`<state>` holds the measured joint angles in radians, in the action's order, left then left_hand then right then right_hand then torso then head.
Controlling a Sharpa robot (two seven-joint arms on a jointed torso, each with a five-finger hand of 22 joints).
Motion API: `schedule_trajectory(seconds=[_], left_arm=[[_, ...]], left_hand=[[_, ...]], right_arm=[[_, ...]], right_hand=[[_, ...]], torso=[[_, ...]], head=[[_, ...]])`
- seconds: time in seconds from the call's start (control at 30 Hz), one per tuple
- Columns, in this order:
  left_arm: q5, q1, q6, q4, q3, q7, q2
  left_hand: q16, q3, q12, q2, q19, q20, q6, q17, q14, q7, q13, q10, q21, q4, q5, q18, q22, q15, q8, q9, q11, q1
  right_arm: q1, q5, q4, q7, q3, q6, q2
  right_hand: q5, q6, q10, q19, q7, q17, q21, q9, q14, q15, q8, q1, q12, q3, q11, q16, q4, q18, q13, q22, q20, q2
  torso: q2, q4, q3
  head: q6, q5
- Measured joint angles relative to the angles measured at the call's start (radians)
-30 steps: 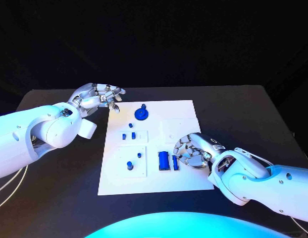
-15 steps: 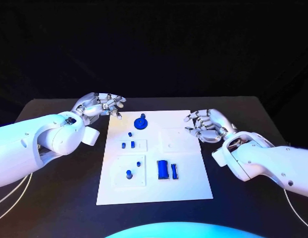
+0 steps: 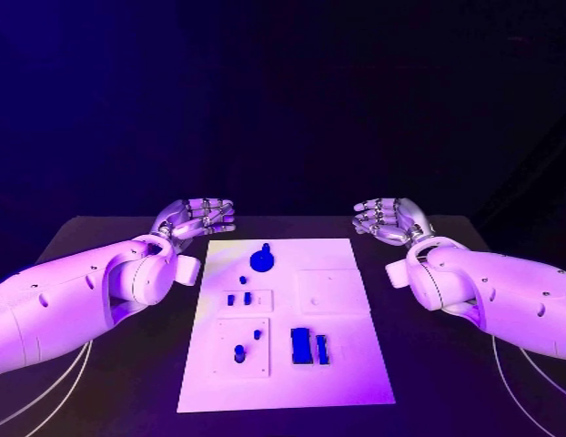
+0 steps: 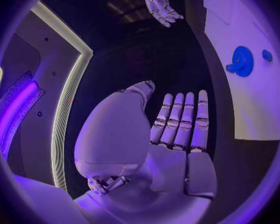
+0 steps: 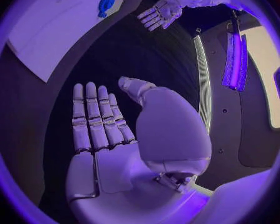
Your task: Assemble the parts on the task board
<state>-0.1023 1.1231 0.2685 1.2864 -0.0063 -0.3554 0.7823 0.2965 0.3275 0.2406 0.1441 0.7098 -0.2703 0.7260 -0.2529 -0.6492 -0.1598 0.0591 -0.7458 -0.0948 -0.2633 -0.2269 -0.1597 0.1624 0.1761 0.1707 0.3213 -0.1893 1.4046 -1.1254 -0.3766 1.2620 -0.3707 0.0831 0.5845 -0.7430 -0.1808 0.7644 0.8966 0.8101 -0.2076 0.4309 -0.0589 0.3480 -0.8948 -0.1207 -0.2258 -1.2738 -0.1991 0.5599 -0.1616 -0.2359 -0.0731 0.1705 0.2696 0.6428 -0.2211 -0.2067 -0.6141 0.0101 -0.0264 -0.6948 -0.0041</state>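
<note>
White task board (image 3: 339, 369) lies flat at middle of black counter (image 3: 99, 241), long side running near to far. Small blue parts (image 3: 308, 346) on it: round keyed piece at far end, two bars side by side near right, small pegs in left recesses. Left hand (image 3: 196, 218) raised beyond board's far-left corner, fingers extended and close together, holding nothing. Right hand (image 3: 389, 219) beyond far-right corner, likewise extended, empty.
</note>
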Motion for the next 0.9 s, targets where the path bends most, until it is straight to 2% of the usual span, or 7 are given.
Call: schedule_trajectory(seconds=[0.17, 0.23, 0.3, 0.4, 0.57, 0.73, 0.9], left_arm=[[0.0, -0.002, 0.007, 0.012, 0.0, 0.002, 0.007], [0.001, -0.007, 0.017, 0.027, 0.0, 0.002, 0.006], [0.003, -0.013, 0.033, 0.048, 0.0, 0.0, 0.005], [0.009, -0.022, 0.069, 0.083, 0.001, -0.007, 0.005], [0.029, -0.043, 0.179, 0.17, 0.003, -0.036, 0.002], [0.053, -0.062, 0.302, 0.237, 0.004, -0.073, 0.0], [0.074, -0.072, 0.398, 0.272, 0.005, -0.104, -0.001]], left_hand=[[-0.168, -0.18, -0.136, -0.081, -0.391, 0.149, -0.399, 0.141, 0.358, 0.087, -0.033, 0.41, 0.055, 0.145, 0.126, 0.089, -0.092, -0.097, -0.095, -0.178, 0.104, -0.266], [-0.201, -0.218, -0.163, -0.098, -0.474, 0.18, -0.484, 0.17, 0.433, 0.106, -0.039, 0.496, 0.066, 0.177, 0.152, 0.108, -0.11, -0.118, -0.114, -0.215, 0.126, -0.348], [-0.231, -0.251, -0.187, -0.112, -0.547, 0.209, -0.559, 0.195, 0.501, 0.123, -0.045, 0.574, 0.074, 0.205, 0.175, 0.115, -0.126, -0.136, -0.132, -0.248, 0.146, -0.441], [-0.257, -0.281, -0.208, -0.125, -0.613, 0.233, -0.626, 0.219, 0.56, 0.138, -0.051, 0.643, 0.081, 0.229, 0.196, 0.123, -0.141, -0.152, -0.147, -0.277, 0.164, -0.747], [-0.277, -0.306, -0.223, -0.136, -0.664, 0.256, -0.681, 0.238, 0.608, 0.149, -0.055, 0.7, 0.084, 0.249, 0.21, 0.139, -0.152, -0.167, -0.158, -0.302, 0.178, -1.108], [-0.285, -0.315, -0.229, -0.141, -0.687, 0.262, -0.703, 0.247, 0.628, 0.157, -0.056, 0.721, 0.089, 0.258, 0.215, 0.139, -0.158, -0.173, -0.164, -0.313, 0.186, -1.279], [-0.289, -0.318, -0.234, -0.143, -0.696, 0.271, -0.712, 0.25, 0.635, 0.159, -0.057, 0.732, 0.089, 0.26, 0.22, 0.139, -0.159, -0.176, -0.164, -0.317, 0.189, -1.349]], right_arm=[[0.005, 0.004, 0.021, 0.002, -0.004, 0.006, -0.009], [0.011, 0.012, 0.04, 0.002, -0.01, 0.011, -0.012], [0.019, 0.03, 0.07, -0.001, -0.019, 0.019, -0.014], [0.03, 0.065, 0.121, -0.01, -0.034, 0.035, -0.018], [0.055, 0.167, 0.226, -0.045, -0.063, 0.079, -0.027], [0.07, 0.263, 0.287, -0.08, -0.078, 0.122, -0.034], [0.075, 0.324, 0.306, -0.104, -0.082, 0.151, -0.036]], right_hand=[[0.1, -0.423, -0.494, -0.448, 0.112, -0.24, 0.034, -0.192, 0.493, 0.066, 0.125, 0.242, 0.112, -0.31, 0.089, 0.134, 0.04, -0.094, -0.154, -0.36, 0.12, 0.114], [0.122, -0.514, -0.602, -0.545, 0.138, -0.291, 0.038, -0.234, 0.6, 0.08, 0.152, 0.337, 0.135, -0.376, 0.109, 0.161, 0.049, -0.113, -0.185, -0.435, 0.147, 0.139], [0.139, -0.59, -0.692, -0.625, 0.159, -0.333, 0.045, -0.268, 0.69, 0.093, 0.174, 0.578, 0.154, -0.432, 0.125, 0.184, 0.056, -0.118, -0.211, -0.498, 0.169, 0.159], [0.156, -0.66, -0.774, -0.699, 0.178, -0.372, 0.046, -0.3, 0.772, 0.104, 0.195, 0.85, 0.172, -0.483, 0.14, 0.205, 0.063, -0.141, -0.234, -0.556, 0.19, 0.178], [0.168, -0.718, -0.843, -0.761, 0.195, -0.405, 0.05, -0.327, 0.84, 0.114, 0.209, 1.087, 0.186, -0.526, 0.152, 0.221, 0.068, -0.141, -0.254, -0.605, 0.208, 0.194], [0.172, -0.74, -0.87, -0.784, 0.203, -0.42, 0.054, -0.339, 0.868, 0.117, 0.218, 1.195, 0.19, -0.541, 0.158, 0.228, 0.073, -0.157, -0.263, -0.627, 0.217, 0.202], [0.177, -0.759, -0.891, -0.805, 0.206, -0.428, 0.054, -0.345, 0.888, 0.119, 0.222, 1.262, 0.196, -0.555, 0.161, 0.233, 0.073, -0.157, -0.267, -0.638, 0.221, 0.206]], torso=[[0.002, 0.0, 0.0008], [0.007, -0.0006, 0.0027], [0.015, -0.0017, 0.0058], [0.03, -0.0042, 0.0108], [0.054, -0.008, 0.0204], [0.065, -0.0095, 0.0248], [0.068, -0.01, 0.0259]], head=[[0.002, 0.0], [0.011, 0.0], [0.026, 0.0], [0.048, 0.002], [0.082, 0.004], [0.093, 0.004], [0.094, 0.004]])
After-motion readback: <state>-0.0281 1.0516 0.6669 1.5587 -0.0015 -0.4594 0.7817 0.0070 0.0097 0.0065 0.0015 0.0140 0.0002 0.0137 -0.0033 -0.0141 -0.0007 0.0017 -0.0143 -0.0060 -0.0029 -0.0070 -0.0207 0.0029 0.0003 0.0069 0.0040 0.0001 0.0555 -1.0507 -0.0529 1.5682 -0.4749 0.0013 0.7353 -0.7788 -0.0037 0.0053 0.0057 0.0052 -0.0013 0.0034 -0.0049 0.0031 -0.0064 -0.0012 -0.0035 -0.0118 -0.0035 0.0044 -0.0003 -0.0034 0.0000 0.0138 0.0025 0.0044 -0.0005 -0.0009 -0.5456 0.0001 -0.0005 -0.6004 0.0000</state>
